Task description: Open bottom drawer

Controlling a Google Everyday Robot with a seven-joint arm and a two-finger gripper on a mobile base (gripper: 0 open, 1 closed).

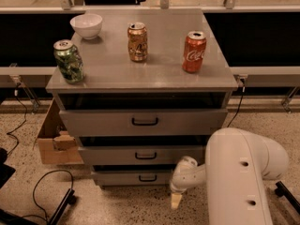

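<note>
Claw (176,199) hangs low, seemingly pointing down, below bent arm (239,172).

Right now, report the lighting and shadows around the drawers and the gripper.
Camera view: warm, dim light overall; deep shadow fills the gap above the bottom drawer; the cabinet top carries a soft sheen; the gripper, hanging over the floor just below the bottom drawer's right end, is plainly lit, not shadowed.

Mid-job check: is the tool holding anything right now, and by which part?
Nothing is held. The tool points down over the floor, just below the bottom drawer and apart from its black handle.
</note>
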